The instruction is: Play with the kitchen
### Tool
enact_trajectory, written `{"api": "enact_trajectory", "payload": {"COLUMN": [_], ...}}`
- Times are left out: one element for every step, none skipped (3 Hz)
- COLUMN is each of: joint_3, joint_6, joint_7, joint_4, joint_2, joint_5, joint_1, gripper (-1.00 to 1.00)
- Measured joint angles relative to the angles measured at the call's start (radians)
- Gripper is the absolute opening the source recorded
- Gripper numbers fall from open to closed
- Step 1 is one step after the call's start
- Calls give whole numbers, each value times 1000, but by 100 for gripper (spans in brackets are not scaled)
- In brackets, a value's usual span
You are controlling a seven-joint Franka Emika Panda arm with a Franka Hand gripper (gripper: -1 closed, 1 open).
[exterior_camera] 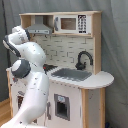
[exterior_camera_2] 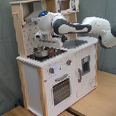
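The arm point(exterior_camera_2: 86, 26) reaches over the kitchen point(exterior_camera_2: 56, 79), its claw point(exterior_camera_2: 44, 41) just beside a pot point(exterior_camera_2: 41, 52) on the hob. Claw state: cannot tell. The sink point(exterior_camera: 75, 75) lies at 3 o'clock of the pot in the second exterior view.

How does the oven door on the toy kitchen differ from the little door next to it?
In the second exterior view, the oven door has a wide barred window with a handle across its top, while the neighbouring door has a narrow, tall dark window. The oven door sits lower on the front; the other door sits higher, under the sink. Both are white panels, and both are closed.
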Motion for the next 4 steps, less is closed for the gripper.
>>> {"api": "enact_trajectory", "payload": {"joint_3": [0,0,49,75], "joint_6": [-2,-5,-90,-180], "joint_7": [-1,-5,-14,-18], "joint_4": [0,0,15,16], "joint_2": [1,8,-8,-62], "joint_5": [0,0,0,0], "joint_1": [0,-1,-1,-12], "gripper": [-100,-100,-100,-100]}}
